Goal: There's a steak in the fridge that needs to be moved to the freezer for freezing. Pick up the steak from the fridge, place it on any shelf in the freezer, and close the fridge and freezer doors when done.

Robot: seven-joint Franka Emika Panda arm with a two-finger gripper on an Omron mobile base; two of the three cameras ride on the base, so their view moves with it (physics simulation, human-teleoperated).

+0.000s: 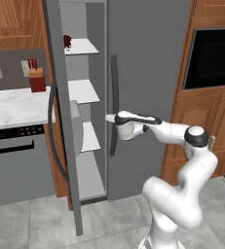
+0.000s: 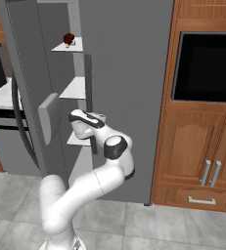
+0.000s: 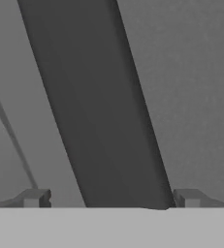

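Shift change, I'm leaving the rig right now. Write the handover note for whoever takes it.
Pincer: open, one fingertip on each side of the dark bar handle of the fridge door, not clamped on it.
Steak: on the top shelf of the freezer.
Done: steak is in the freezer; the fridge door looks shut.
Left: the freezer door stands wide open. Back the pincer off the fridge handle, then push the freezer door closed, and check that both doors sit flush.
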